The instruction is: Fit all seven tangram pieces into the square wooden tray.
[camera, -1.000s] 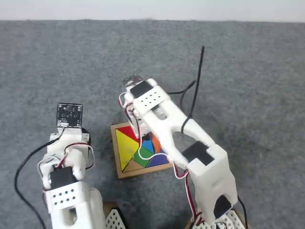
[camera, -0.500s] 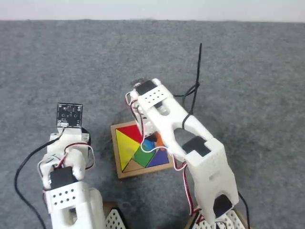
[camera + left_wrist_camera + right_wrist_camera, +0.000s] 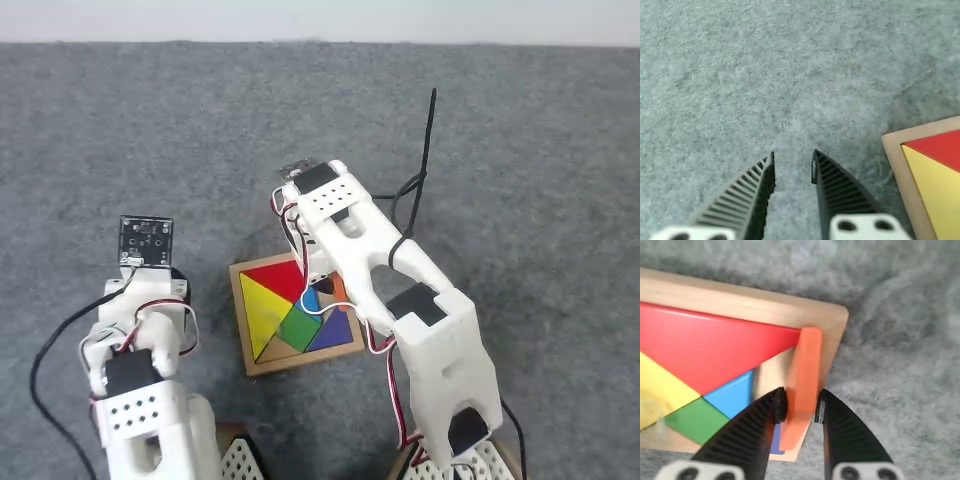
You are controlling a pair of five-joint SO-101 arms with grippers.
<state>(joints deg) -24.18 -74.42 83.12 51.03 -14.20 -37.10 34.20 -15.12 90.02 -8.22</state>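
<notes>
Jaws clamping slim orange piece [image 3: 804,372], on edge, by wooden tray [image 3: 740,299] rim

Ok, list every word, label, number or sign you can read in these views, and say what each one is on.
No text can be read.
The wooden tray and the tangram pieces are plain, with no print.
The orange piece in the right pincer is plain too.
The black board on the left arm: any marks on it are too small to read.
</notes>
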